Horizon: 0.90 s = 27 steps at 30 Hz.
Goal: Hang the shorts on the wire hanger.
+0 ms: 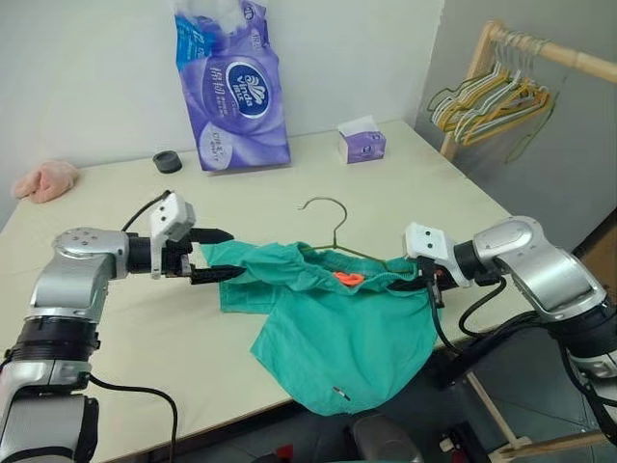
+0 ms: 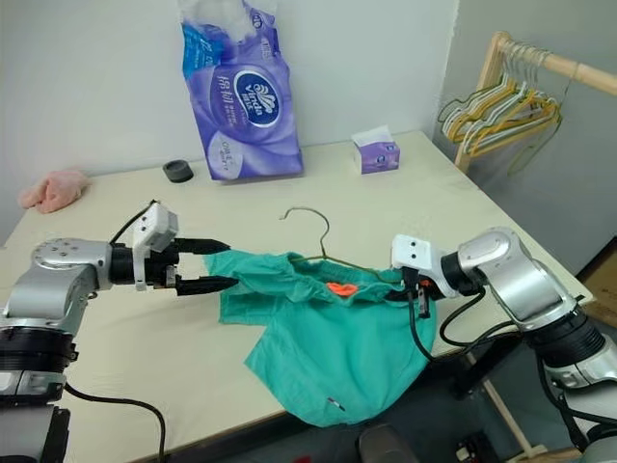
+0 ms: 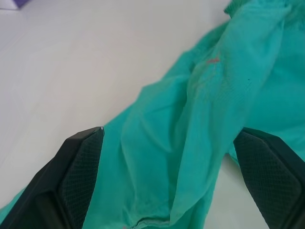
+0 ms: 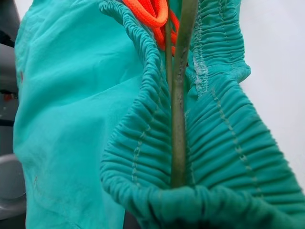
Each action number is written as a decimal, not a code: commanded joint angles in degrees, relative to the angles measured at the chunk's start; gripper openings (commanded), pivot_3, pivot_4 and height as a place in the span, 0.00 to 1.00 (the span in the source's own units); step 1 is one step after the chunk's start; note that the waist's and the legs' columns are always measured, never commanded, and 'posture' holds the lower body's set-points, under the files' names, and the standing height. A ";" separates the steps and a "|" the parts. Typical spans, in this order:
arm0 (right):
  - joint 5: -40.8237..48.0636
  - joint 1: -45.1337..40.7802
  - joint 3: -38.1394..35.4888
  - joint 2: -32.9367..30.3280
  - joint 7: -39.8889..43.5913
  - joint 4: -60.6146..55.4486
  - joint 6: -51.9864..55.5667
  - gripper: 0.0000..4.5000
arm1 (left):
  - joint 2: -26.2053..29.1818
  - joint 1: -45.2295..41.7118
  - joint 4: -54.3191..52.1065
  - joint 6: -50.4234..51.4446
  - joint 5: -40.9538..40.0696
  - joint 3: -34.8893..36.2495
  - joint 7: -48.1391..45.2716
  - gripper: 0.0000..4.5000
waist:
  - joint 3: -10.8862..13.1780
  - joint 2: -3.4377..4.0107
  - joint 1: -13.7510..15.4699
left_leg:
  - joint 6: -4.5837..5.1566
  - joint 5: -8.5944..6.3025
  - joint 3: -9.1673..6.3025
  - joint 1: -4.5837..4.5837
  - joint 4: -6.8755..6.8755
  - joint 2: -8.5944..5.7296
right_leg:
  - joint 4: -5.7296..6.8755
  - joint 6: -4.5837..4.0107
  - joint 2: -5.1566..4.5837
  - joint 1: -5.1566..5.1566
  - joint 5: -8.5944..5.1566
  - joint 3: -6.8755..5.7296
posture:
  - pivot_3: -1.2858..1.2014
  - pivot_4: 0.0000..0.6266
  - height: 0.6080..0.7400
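I see the teal-green fabric shorts draped across the beige tabletop, waistband along the thin dark olive wire hanger. The right gripper fingers clench waistband and wire. The left gripper fingers stand released, straddling the opposite end, nearer for the next grasp.

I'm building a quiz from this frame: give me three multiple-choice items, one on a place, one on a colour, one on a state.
1. Where does the hem of the shorts lie?
A. in the table's middle
B. hanging over the table's near edge
C. on the rack

2. What colour is the cord at the waistband?
A. orange
B. white
C. purple

3. How do the left gripper's jaws stand?
A. shut on the wire hanger
B. shut on nothing
C. open at the shorts' end

Key: B, the fabric drapes past the table edge; A, the cord is orange; C, the left wrist view shows both jaws apart beside the fabric.
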 commanded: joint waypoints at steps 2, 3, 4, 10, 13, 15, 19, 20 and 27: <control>1.43 -0.87 -1.69 -0.86 1.08 -2.69 1.62 0.00 | 0.03 -0.28 0.30 -3.45 1.81 -1.44 -1.37 0.99 | 0.01 0.00 -0.12 | 0.00 0.00 -0.01 0.00 -0.02 0.02 | 0.02 0.00 0.02 -0.02 -0.01 -0.02 | 0.36 0.07 1.00; 1.55 -0.83 -1.79 -0.99 1.24 -2.89 1.97 0.00 | -0.12 -0.51 0.84 -4.07 1.99 -1.51 -1.27 0.99 | 0.01 0.00 -0.11 | 0.00 0.00 -0.02 0.00 -0.02 0.02 | 0.02 0.00 0.02 -0.03 -0.01 -0.02 | 0.36 0.07 1.00; 1.59 -0.79 -1.84 -1.07 1.35 -3.04 2.18 0.00 | -0.23 -0.66 1.19 -4.47 2.07 -1.49 -1.23 0.99 | 0.01 0.00 -0.13 | 0.00 0.00 -0.02 0.00 -0.02 0.02 | 0.02 0.00 0.02 -0.03 -0.01 -0.02 | 0.36 0.07 1.00; 2.49 -0.75 -2.37 -1.57 1.88 -3.72 3.31 0.00 | -0.74 -1.41 4.67 -8.98 4.31 -2.59 -1.61 0.99 | 0.01 0.00 -0.01 | 0.00 0.00 0.00 -0.01 0.01 0.01 | 0.00 0.00 0.01 0.00 -0.01 -0.01 | 0.36 0.07 1.00; 3.53 -1.02 -2.42 -1.49 2.06 -4.34 4.13 0.00 | -2.83 -2.17 6.24 -10.67 5.56 -3.76 -0.76 0.95 | 0.01 0.01 0.08 | 0.00 0.00 0.00 -0.01 0.02 0.00 | -0.02 0.01 0.00 0.00 -0.01 -0.01 | 0.36 0.07 1.00; 3.94 -1.08 -2.48 -1.38 1.90 -4.63 4.57 0.00 | -3.87 -2.71 7.10 -11.60 6.34 -4.08 -0.21 0.87 | 0.01 0.01 0.05 | 0.01 0.00 0.00 -0.02 0.03 0.00 | -0.02 0.01 -0.02 0.01 -0.01 -0.01 | 0.36 0.07 1.00; 4.77 -1.02 -2.81 -1.13 1.48 -5.18 5.79 0.00 | -5.05 -3.46 8.20 -12.85 7.15 -4.34 0.22 0.59 | 0.01 0.01 -0.21 | 0.01 0.00 0.00 -0.02 0.02 0.00 | 0.00 0.01 -0.01 0.00 -0.01 -0.02 | 0.36 0.07 1.00; 4.91 -0.99 -2.85 -1.18 1.36 -5.24 5.96 0.00 | -5.42 -3.86 8.81 -12.92 7.17 -4.12 0.73 0.52 | 0.01 0.01 -0.25 | 0.01 0.00 -0.01 -0.02 0.01 0.01 | 0.00 0.01 -0.01 -0.01 -0.01 -0.02 | 0.36 0.07 1.00; 6.08 -0.06 -3.64 -2.27 0.78 -6.02 7.49 0.00 | -6.72 -7.77 15.44 -13.94 7.02 -0.97 7.03 0.03 | 0.01 0.00 -0.19 | 0.01 -0.01 -0.01 -0.02 0.02 0.00 | 0.00 0.02 -0.01 0.00 -0.02 -0.03 | 0.36 0.07 1.00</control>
